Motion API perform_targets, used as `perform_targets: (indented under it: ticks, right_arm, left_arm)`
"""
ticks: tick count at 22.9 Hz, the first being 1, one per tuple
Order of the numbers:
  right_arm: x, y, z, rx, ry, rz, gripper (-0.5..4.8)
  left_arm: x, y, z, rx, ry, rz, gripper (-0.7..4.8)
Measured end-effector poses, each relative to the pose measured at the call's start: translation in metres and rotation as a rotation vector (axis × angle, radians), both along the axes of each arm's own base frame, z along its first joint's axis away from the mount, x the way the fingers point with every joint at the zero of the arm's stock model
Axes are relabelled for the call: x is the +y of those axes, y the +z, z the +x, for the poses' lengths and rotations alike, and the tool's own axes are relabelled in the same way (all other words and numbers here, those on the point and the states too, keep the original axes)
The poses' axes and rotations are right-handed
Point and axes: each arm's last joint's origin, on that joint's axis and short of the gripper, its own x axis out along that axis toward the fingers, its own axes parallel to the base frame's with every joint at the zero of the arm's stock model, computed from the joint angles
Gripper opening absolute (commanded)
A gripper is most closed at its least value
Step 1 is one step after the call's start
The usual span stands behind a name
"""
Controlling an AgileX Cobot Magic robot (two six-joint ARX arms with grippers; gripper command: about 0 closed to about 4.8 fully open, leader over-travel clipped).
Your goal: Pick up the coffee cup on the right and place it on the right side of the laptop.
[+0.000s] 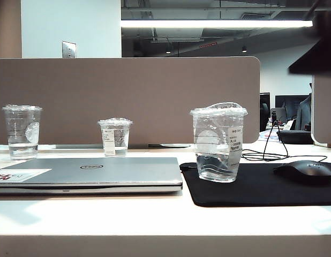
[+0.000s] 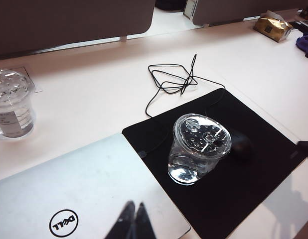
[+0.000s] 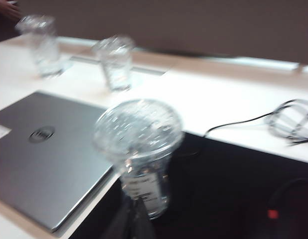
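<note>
The coffee cup (image 1: 218, 142) stands on the black mat (image 1: 262, 187) just right of the laptop (image 1: 90, 174), free of both claws. The right gripper (image 3: 135, 221), high up and to the right of the cup, is pinched together; the left gripper (image 2: 134, 221), also together, hangs over the laptop lid.

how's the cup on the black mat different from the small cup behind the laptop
The coffee cup on the mouse mat is taller and wider than the small cup behind the laptop. Its lid is raised and crinkled; the small cup's lid sits lower. It stands on the black mat to the right of the laptop, while the small cup stands on the bare white table. Both are clear plastic, upright, lidded, with a white label and some clear liquid.
</note>
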Motion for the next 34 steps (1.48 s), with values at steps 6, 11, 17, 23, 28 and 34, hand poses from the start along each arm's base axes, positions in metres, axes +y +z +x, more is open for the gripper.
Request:
perform_targets:
  ticks: [6,11,17,23,28,34]
  right_arm:
    - [-0.01,0.0,-0.027,0.063,-0.039,-0.026,-0.09]
    - [-0.018,-0.002,-0.048,0.074,-0.101,-0.04,-0.08]
    - [-0.032,-0.019,-0.059,-0.024,-0.218,-0.007,-0.08]
    - [-0.041,-0.03,-0.059,-0.032,-0.324,-0.007,-0.09]
    - [-0.043,-0.042,-0.054,-0.057,-0.35,-0.001,-0.09]
    - [-0.045,-0.036,-0.053,-0.129,-0.372,0.019,-0.08]
  left_arm:
    - [0.0,0.0,0.0,0.001,0.0,0.0,-0.05]
    - [0.0,0.0,0.0,0.0,0.0,0.0,-0.05]
    - [0.0,0.0,0.0,0.0,0.001,0.0,-0.05]
    - [0.0,0.0,0.0,0.001,0.0,0.0,-0.05]
    - [0.0,0.0,0.0,0.0,0.001,0.0,-0.05]
    - [0.0,0.0,0.0,0.0,0.001,0.0,-0.05]
